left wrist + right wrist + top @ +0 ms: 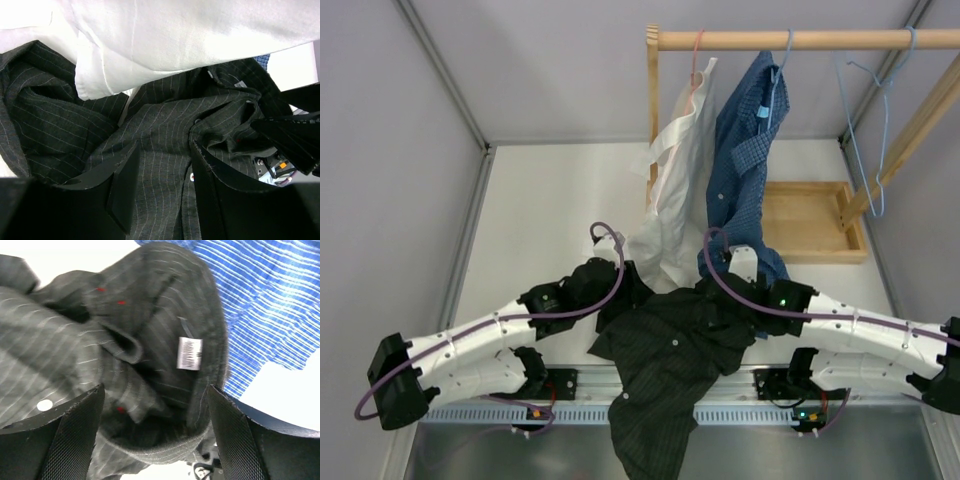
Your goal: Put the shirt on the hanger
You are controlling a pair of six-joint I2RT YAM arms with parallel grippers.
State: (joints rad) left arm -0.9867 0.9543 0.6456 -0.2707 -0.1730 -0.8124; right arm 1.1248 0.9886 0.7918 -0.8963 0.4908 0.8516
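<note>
The dark shirt [670,365] lies crumpled at the table's near middle, and its lower part hangs over the front edge. My left gripper [612,285] is at its left shoulder. Its fingers stand apart over crumpled striped fabric [165,115], so the left gripper [165,150] is partly open. My right gripper [732,292] is at the shirt's right side. It is open wide [156,390] around the collar [150,315], which shows a white label [190,353]. An empty light-blue wire hanger [880,130] hangs from the rod at the far right, away from both grippers.
A wooden rack has a top rod [800,40] and a base tray [810,220] at the back right. A white shirt [680,200] and a blue checked shirt [745,150] hang from it, reaching down to the dark shirt. Grey walls close in the left and right sides.
</note>
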